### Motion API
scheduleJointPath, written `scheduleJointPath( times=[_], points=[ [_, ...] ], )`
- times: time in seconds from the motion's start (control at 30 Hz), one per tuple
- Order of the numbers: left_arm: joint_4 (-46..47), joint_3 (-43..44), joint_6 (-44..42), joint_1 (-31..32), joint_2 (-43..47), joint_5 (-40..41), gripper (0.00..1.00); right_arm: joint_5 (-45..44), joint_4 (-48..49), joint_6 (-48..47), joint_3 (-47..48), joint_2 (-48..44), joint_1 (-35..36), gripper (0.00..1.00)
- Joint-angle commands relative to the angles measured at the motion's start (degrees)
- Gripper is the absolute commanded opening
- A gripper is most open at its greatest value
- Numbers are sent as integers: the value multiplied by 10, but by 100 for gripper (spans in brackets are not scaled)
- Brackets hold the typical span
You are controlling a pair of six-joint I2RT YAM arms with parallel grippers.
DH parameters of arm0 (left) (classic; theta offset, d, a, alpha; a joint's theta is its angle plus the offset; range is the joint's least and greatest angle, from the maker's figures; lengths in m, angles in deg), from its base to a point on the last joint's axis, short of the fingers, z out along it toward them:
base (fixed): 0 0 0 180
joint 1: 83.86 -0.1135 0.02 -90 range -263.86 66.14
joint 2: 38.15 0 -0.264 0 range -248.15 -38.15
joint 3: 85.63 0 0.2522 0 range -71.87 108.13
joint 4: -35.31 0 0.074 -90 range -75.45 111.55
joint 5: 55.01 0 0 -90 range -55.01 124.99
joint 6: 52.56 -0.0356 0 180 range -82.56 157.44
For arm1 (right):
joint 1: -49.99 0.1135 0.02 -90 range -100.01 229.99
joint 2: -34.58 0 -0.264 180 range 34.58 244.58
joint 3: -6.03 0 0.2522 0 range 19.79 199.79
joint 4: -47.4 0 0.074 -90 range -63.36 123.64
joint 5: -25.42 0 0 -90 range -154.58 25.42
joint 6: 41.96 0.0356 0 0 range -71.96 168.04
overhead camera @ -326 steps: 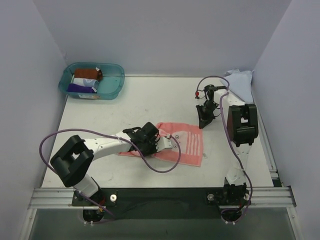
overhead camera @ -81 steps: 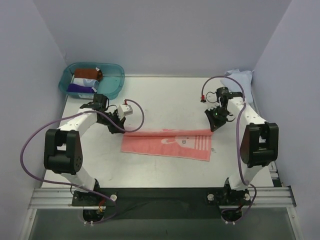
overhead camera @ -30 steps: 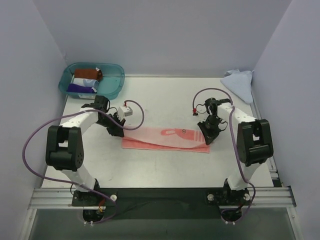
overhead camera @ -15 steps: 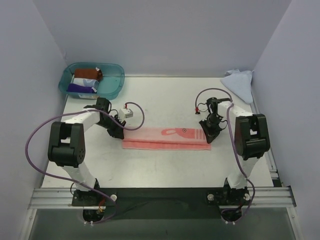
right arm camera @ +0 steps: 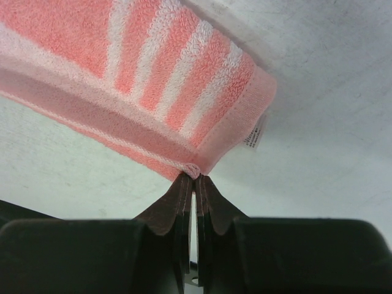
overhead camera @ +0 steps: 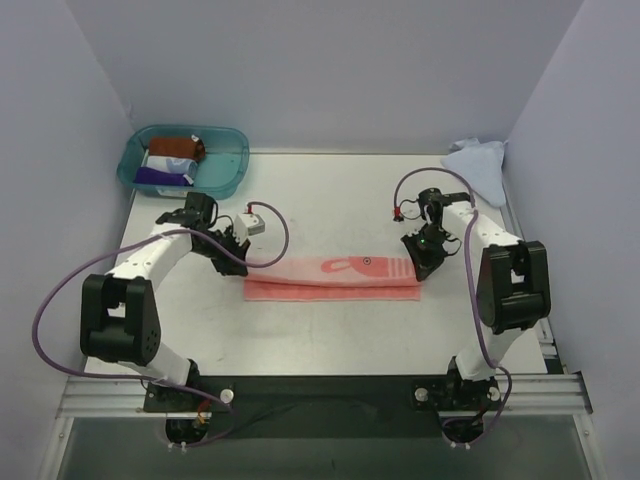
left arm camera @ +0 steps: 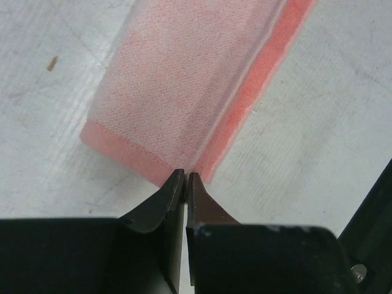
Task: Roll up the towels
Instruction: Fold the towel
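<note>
The pink towel (overhead camera: 335, 277) lies folded into a long strip on the tabletop (overhead camera: 330, 200), nearer than the teal tub (overhead camera: 232, 172) and to its right. The fold is done, the rolling not yet begun. The left gripper (left arm camera: 185, 177) is clenched at the strip's end toward the tub, seemingly on cloth. The right gripper (right arm camera: 195, 177) pinches the far corner. Next, release and roll from one end. The blue towel (overhead camera: 480, 165), farthest from the tub, is bunched — its tag hidden.
</note>
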Motion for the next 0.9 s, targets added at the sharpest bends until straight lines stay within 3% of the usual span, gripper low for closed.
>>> scheduleJointPath(
  times=[0.0,0.43,0.87],
  points=[
    [-24,-23,-12,15,-7,-1,0,-6,-36,-7,3,6,-1,0],
    [44,-67,14,35,-96,72,0,-14,-14,-12,-9,52,2,0],
    [11,-50,17,27,-53,59,0,-8,-60,-37,18,-20,-6,0]
  ],
)
